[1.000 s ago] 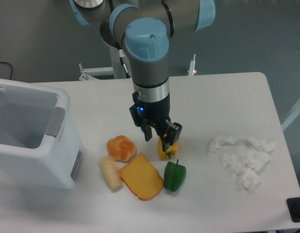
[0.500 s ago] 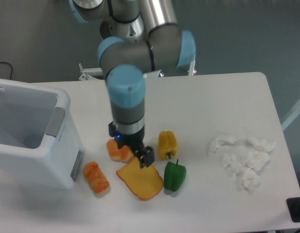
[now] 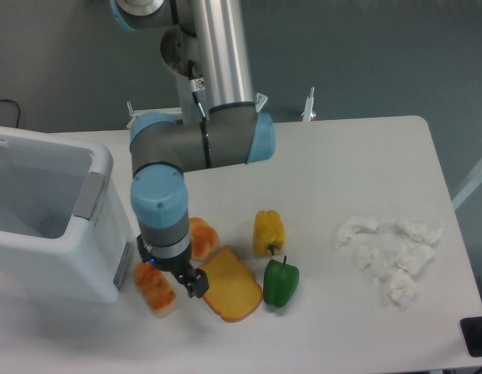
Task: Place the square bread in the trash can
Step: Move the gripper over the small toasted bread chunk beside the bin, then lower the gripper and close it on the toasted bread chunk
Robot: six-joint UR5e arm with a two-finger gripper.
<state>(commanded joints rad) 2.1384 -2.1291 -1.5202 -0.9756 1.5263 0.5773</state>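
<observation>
Claw (image 3: 172,282) is low over the table (image 3: 342,156) at near left, pointing down, one dark finger (image 3: 195,284) visible just right of the square bread (image 3: 155,286); the other finger shows only partly at the left of the wrist, so cannot tell how wide it is open or whether it grips anything. Square bread sits on the table just right of the trash can (image 3: 50,222), orange-brown top, pale lower side, directly under or beside the claw; contact unclear. Trash can is the white bin at the left edge, grey panel on its right rim, open top, solid grey inside. Round bun (image 3: 202,236) lies just behind the claw, partly hidden by the arm (image 3: 167,210). Flat toast slice (image 3: 229,284) is right of the claw, well below the dark finger. Yellow pepper (image 3: 269,231) stands right of the bun, green pepper (image 3: 280,283) just near of it, beside the toast. Crumpled white tissues (image 3: 388,253) scattered at right, well apart from the food.
</observation>
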